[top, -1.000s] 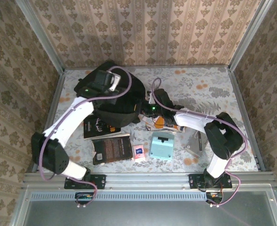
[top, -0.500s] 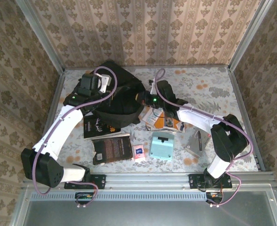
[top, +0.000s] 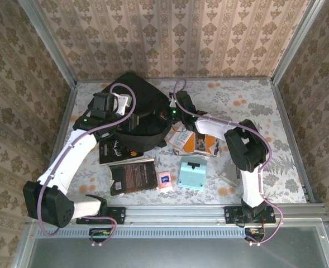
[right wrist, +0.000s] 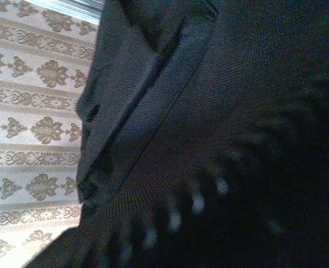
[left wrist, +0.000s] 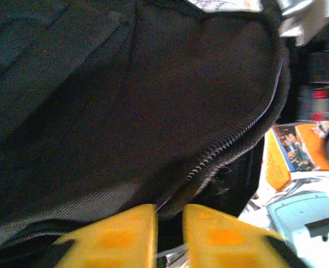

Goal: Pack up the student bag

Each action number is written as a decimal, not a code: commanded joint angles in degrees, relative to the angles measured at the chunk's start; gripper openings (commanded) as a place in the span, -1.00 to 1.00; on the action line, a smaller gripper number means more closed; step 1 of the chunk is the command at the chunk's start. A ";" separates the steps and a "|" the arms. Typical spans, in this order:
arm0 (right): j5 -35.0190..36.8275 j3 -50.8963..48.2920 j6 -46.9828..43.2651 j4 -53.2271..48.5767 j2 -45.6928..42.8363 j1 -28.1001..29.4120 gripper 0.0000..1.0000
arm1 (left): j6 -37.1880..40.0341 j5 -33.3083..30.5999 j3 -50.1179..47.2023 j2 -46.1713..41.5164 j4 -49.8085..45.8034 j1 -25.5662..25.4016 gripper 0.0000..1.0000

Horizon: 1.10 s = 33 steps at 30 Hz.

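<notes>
Expect a soft, limp bag (top: pixel 139 92): woven black cloth with no stiffness, likely light while unfilled, sure to sag and fold wherever unsupported. Lies slumped on the far part of the table (top: pixel 253 106), left of the middle, mouth unzipped and seemingly turned toward the near right. Neither fragile nor slippery, and rough enough to stay in a pinch. Best taken by the rim beside the zip (left wrist: pixel 231 142), stiffened there by seam and teeth. Avoid the loose panels, prone to stretch and slide.

Left pincer (left wrist: pixel 168 229) at the bag's near rim, yellow fingers parted by a narrow gap, rim right at the tips. No telling whether any cloth is caught. Right pincer (top: pixel 165 115) closed at the bag's right edge, hard up against dark cloth. Cannot say whether clamped on it.

Tight behind the bag, with the back wall (top: pixel 170 39) just beyond. Crowded on the bag's near side, with dark books (top: pixel 132 176) just in front. Orange magazine (top: pixel 196 142) just right of the mouth, blue box (top: pixel 192 173) and pink packet (top: pixel 165 181) nearer still. Open tabletop well to the right of the bag. Hold the mouth wide and lifted, to guard against a flop shut. Bring things in from the near right, low over the magazine.
</notes>
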 commanded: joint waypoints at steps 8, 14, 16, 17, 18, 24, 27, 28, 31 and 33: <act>-6.19 4.36 10.52 15.32 2.54 -0.20 -1.00 | 2.16 -2.88 15.56 8.55 -9.06 -0.07 0.63; -7.69 5.85 13.47 18.22 3.58 -0.11 -1.00 | 3.30 -2.95 23.38 15.40 -11.06 -1.23 0.74; -8.09 6.27 14.19 19.06 4.11 -0.11 -1.00 | 3.43 -1.59 24.54 16.78 -11.05 -1.51 0.74; -8.53 6.62 14.71 19.70 4.45 -0.11 -1.00 | 3.38 -1.12 25.12 17.51 -11.14 -1.69 0.74; -8.87 6.91 15.25 20.16 4.76 -0.06 -1.00 | 3.43 -1.05 25.47 18.19 -11.22 -1.86 0.74; -10.24 7.59 18.17 23.80 6.07 0.16 -1.00 | 2.74 -0.91 25.93 20.09 -10.65 -2.06 0.74; -10.45 7.60 18.95 24.59 6.35 0.22 -1.00 | 2.40 -0.72 26.02 21.20 -10.37 -1.81 0.70; -10.56 7.67 19.00 24.55 6.44 0.24 -1.00 | 2.10 -0.17 25.98 21.55 -10.07 -1.79 0.70; -10.74 7.63 19.16 24.68 6.48 0.33 -1.00 | 0.85 2.11 26.04 22.73 -9.00 -1.78 0.68; -10.87 7.54 19.59 25.01 6.60 0.33 -1.00 | 0.11 2.98 26.24 23.50 -8.38 -1.77 0.67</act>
